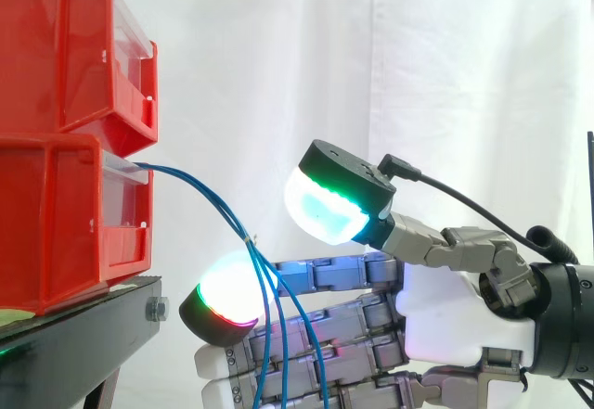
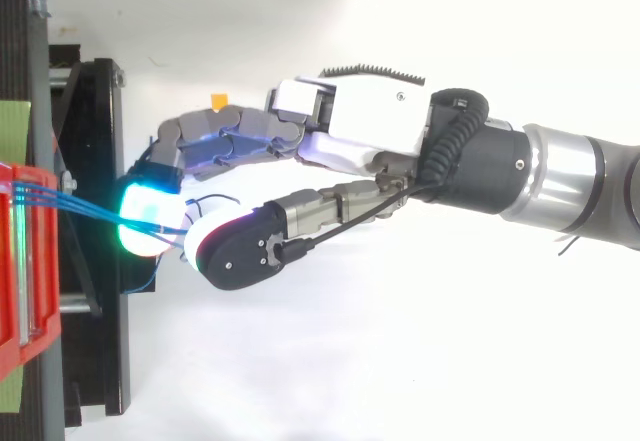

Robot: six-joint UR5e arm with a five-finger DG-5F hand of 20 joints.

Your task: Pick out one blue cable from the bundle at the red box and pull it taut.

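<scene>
Robot hand (image 1: 445,312), nearest the side camera, reaches level towards two stacked red plastic bins. Its jointed grey fingers (image 1: 343,321) are curved towards the thumb side at their ends and its thumb (image 1: 422,237) is lifted well clear above them, so the hand stands open and grips nothing. A bundle of thin blue cables (image 1: 186,175) leaves the front of the lower bin (image 1: 56,223) beneath the upper bin (image 1: 65,47). It arcs down through the gap between the thumb pad (image 1: 325,210), glowing white and cyan with a green edge, and a rounded fingertip pad (image 1: 227,293), white with a red rim. From there it hangs across the fingers; whether it touches them cannot be told. From above, the strands (image 2: 70,201) cross the black stand (image 2: 95,341) and pass between the two pads. Both bins are glossy and hard-edged, and a white curtain (image 1: 371,57) falls in soft folds behind.
</scene>
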